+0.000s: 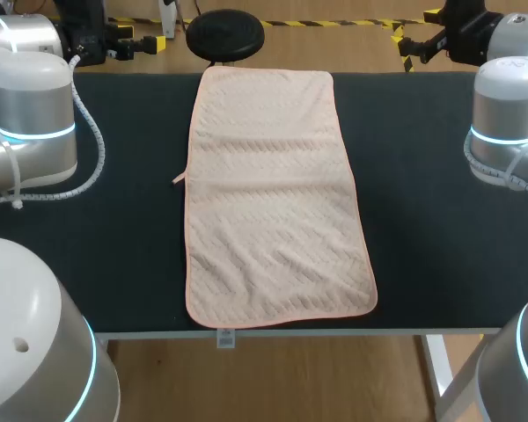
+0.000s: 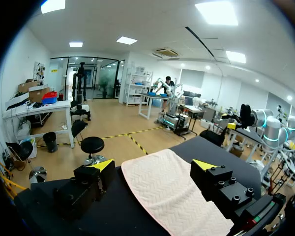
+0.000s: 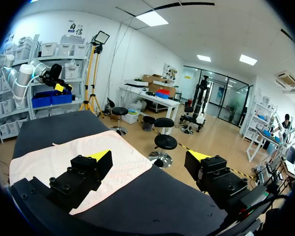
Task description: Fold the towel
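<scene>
Left pincer [image 2: 153,165] and right pincer [image 3: 150,156] hover released, empty; towel [image 1: 277,193] lies flat, so gripping its corners likely comes next.

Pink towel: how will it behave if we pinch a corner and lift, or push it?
Likely floppy: the towel lies flat with soft wrinkles, so a lifted corner should drape. Probably light; it looks thin. Pushed, it may bunch on the dark table.

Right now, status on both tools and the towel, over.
Left tool open, right tool open, both empty. Pale pink quilted towel flat, unfolded, on black table. Nothing on it.
</scene>
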`<move>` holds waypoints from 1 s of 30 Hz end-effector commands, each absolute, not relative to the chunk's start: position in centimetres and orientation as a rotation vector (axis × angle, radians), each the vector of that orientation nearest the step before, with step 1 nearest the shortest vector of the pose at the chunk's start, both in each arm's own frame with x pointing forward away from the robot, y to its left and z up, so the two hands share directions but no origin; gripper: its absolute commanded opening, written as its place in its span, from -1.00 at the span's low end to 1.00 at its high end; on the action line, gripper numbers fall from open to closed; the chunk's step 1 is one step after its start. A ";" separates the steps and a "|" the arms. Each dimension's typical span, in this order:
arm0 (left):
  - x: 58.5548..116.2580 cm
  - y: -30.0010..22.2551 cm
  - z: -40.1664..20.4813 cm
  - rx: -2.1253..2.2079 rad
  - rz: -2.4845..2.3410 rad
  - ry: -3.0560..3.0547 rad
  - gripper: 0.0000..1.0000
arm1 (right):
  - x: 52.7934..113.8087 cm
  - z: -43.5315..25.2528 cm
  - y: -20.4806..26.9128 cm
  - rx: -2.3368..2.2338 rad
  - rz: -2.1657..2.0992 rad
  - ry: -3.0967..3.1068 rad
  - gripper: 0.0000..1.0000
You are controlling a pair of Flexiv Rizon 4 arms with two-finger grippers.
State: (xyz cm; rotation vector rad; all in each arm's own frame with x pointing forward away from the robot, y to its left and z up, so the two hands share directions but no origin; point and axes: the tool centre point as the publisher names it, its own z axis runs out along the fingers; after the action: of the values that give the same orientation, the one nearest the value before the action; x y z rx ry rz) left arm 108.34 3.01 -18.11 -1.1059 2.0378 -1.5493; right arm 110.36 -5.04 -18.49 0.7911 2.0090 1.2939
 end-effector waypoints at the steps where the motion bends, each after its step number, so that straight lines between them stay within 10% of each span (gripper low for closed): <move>1: 108.3 3.0 -18.2 -1.106 -1.549 2.034 1.00 | 110.4 -18.5 -5.1 0.791 1.293 2.011 1.00; 30: 109.4 1.1 -19.3 -0.649 -1.158 2.413 1.00 | 110.3 -18.8 -3.6 0.617 1.192 2.135 1.00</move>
State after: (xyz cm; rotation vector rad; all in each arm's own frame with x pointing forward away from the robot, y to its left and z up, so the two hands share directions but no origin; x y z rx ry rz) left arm 108.07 1.36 -19.41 -0.8814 2.1572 -1.4278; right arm 110.01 -4.08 -18.67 0.7148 2.0374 1.2770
